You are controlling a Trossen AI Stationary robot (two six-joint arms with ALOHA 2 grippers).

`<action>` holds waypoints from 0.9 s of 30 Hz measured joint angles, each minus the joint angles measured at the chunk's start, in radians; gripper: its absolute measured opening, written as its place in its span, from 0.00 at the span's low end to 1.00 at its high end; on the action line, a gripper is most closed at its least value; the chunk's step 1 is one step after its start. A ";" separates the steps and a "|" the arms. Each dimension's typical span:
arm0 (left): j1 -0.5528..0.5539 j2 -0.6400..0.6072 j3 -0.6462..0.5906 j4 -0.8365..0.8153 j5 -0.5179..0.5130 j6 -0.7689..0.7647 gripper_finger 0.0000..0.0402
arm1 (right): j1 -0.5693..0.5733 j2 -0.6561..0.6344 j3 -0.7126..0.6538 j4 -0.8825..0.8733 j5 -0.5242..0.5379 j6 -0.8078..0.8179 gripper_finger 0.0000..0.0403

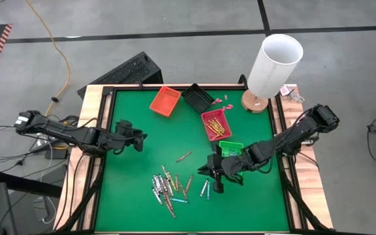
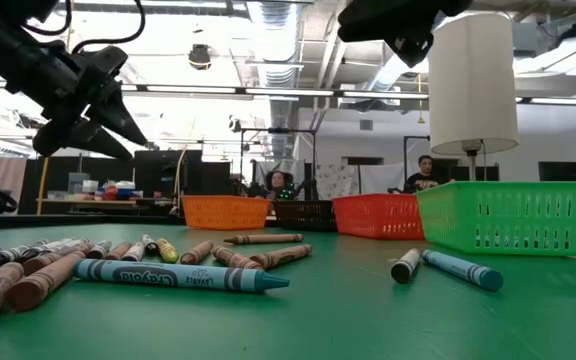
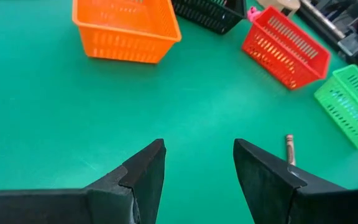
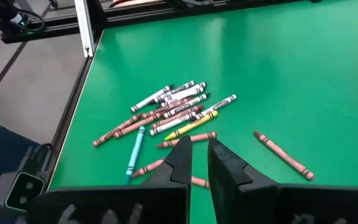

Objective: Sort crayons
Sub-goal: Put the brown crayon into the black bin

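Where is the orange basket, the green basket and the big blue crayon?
Orange basket [image 3: 126, 31]: left wrist view, on its front wall.
Green basket [image 2: 508, 217]: low view, middle of its mesh side.
Blue crayon [image 2: 173, 275]: low view, on its paper label, lying on the table.

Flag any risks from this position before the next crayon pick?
1. The crayon pile is packed and overlapping, so the right gripper, whose fingers stand nearly closed with nothing between them, may drag neighbours or lift two at once.
2. The green basket sits right beside the right arm; a swing could knock it or the red basket.
3. The lamp stands at the table's edge near the right arm and could be tipped.
The left gripper waits open.
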 joint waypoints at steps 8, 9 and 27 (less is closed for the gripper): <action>-0.002 0.040 0.000 0.004 -0.013 0.007 0.45 | -0.014 0.019 0.000 0.040 -0.001 -0.039 0.12; -0.002 0.040 0.000 0.004 -0.013 0.007 0.45 | -0.020 0.032 0.000 0.068 0.001 -0.067 0.12; -0.003 0.035 0.000 0.013 0.014 0.011 0.45 | -0.276 0.375 0.412 -0.461 0.021 -0.465 0.12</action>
